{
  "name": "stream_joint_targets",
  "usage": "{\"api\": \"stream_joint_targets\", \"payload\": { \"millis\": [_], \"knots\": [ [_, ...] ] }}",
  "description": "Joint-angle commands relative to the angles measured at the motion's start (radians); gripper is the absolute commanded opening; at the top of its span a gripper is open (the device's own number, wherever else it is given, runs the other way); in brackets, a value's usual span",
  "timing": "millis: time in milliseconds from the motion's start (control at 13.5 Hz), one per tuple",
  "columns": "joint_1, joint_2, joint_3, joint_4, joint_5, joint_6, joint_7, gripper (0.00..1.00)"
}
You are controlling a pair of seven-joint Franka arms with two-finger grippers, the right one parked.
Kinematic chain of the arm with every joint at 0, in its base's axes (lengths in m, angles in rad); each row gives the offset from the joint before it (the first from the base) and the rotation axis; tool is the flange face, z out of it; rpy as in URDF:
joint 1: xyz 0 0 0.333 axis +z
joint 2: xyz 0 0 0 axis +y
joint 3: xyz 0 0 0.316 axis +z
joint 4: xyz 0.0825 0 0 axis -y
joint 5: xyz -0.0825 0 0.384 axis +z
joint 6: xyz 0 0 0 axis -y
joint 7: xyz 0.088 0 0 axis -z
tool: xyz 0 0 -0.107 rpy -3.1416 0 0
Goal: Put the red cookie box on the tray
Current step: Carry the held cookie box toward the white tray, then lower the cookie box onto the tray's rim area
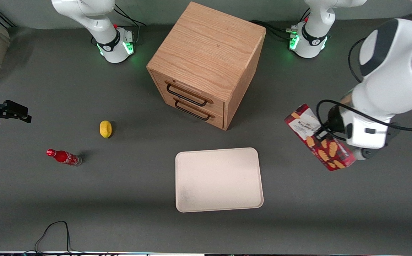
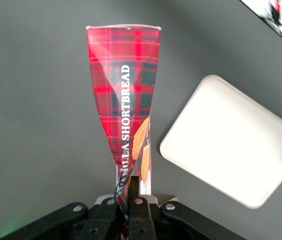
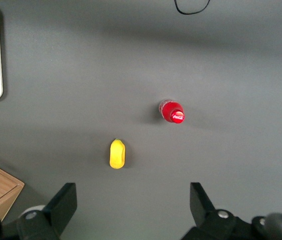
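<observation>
- Gripper (image 2: 132, 192): fingers pinched tight on the red cookie box (image 1: 319, 138), which is carried tilted, apparently clear of the table.
- Tray (image 1: 218, 179): bare, lying beside the box, ready to receive it.

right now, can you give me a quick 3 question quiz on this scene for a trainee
1. True or false: the red cookie box already lies on the tray.
2. What is the hand doing? A) hanging open above the tray B) shut on the red cookie box, off the table C) shut on the cola bottle
3. Which object lies between the cola bottle and the drawer cabinet?

Key:
1. False; the box is held beside the tray, toward the working arm's end.
2. B
3. The lemon.
</observation>
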Motion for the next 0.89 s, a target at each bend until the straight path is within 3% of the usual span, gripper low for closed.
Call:
{"api": "stream_joint_targets", "payload": {
  "millis": [0, 223, 817],
  "knots": [
    [-0.078, 0.063, 0.012, 0.100, 0.003, -0.014, 0.051, 0.00],
    [-0.165, 0.145, 0.012, 0.194, 0.009, -0.015, 0.106, 0.00],
    [-0.225, 0.220, 0.008, 0.241, 0.008, 0.034, 0.440, 0.00]
  ]
}}
